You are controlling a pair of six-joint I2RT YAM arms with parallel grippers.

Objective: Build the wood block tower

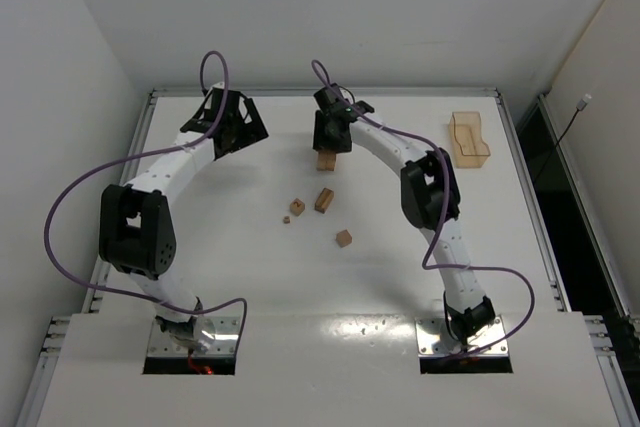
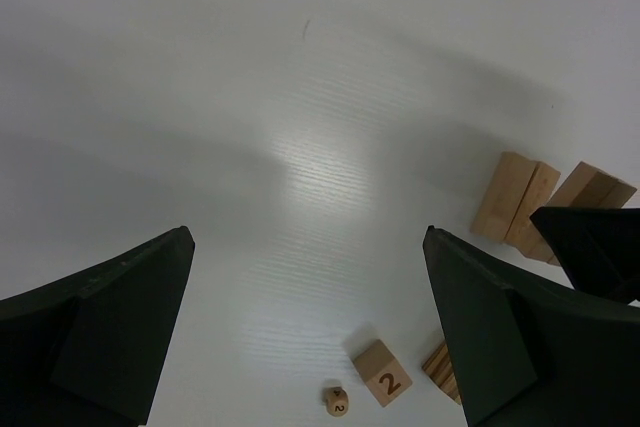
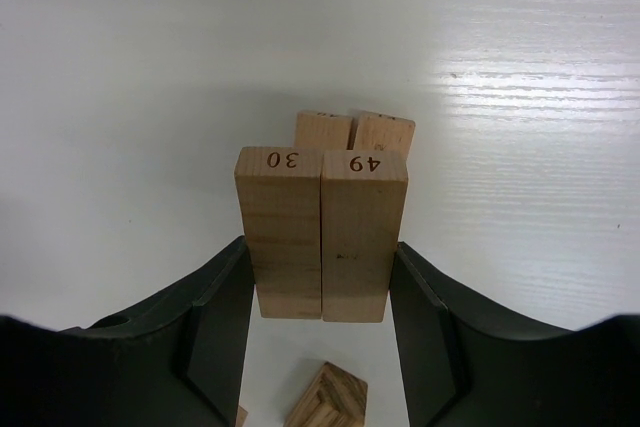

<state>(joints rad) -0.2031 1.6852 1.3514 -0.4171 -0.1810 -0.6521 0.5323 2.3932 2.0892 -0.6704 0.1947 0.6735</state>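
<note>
The tower is a small cluster of light-tan bars at the table's far middle. In the right wrist view two bars stand upright side by side, marked 30 and 49, with two more bars just beyond them. My right gripper has its fingers pressed against the outer sides of this pair; it also shows in the top view. My left gripper is open and empty over bare table, left of the tower. Loose wood blocks lie nearer the arms.
A cube marked 2, a tiny die and a striped block lie near the tower. Another cube sits closer to the arms. A translucent amber tray stands at the far right. White walls enclose the table.
</note>
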